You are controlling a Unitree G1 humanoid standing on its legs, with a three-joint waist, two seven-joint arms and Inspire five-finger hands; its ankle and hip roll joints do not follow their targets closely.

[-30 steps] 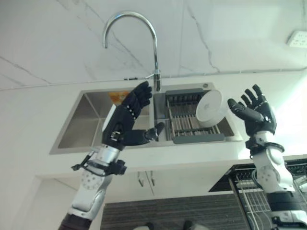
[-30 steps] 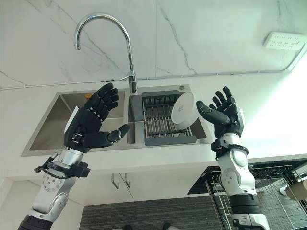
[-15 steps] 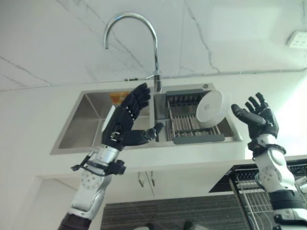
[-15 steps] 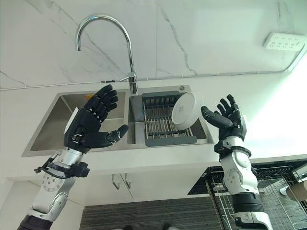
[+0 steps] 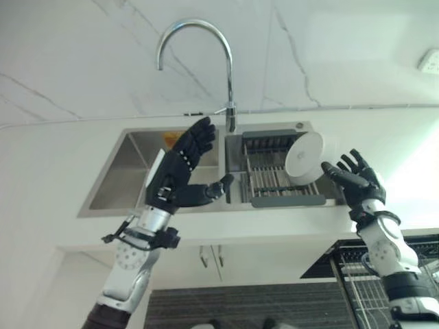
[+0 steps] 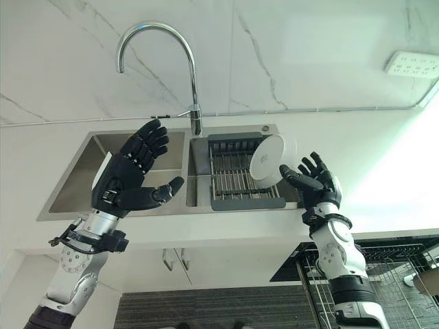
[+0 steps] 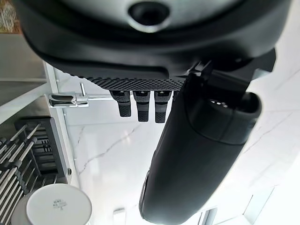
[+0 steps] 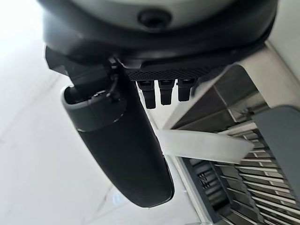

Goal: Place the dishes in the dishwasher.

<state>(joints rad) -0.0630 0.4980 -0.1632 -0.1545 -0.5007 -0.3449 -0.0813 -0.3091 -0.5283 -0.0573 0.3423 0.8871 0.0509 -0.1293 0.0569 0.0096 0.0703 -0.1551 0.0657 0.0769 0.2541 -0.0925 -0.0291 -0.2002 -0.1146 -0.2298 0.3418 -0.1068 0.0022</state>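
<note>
A white plate (image 6: 269, 157) stands on edge in the grey rack (image 6: 236, 179) at the sink's (image 6: 89, 179) right end. The right hand (image 6: 314, 184), fingers spread and holding nothing, hangs just beside the plate. The left hand (image 6: 130, 175), also spread and released, is raised over the sink's left basin, below the tap (image 6: 185, 68).

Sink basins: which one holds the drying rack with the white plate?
The basin nearer the right hand; its dark rack holds the plate on edge.

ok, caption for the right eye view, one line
Both open hands, left hand and right hand, raised before the sink; white plate leans in the rack.
</note>
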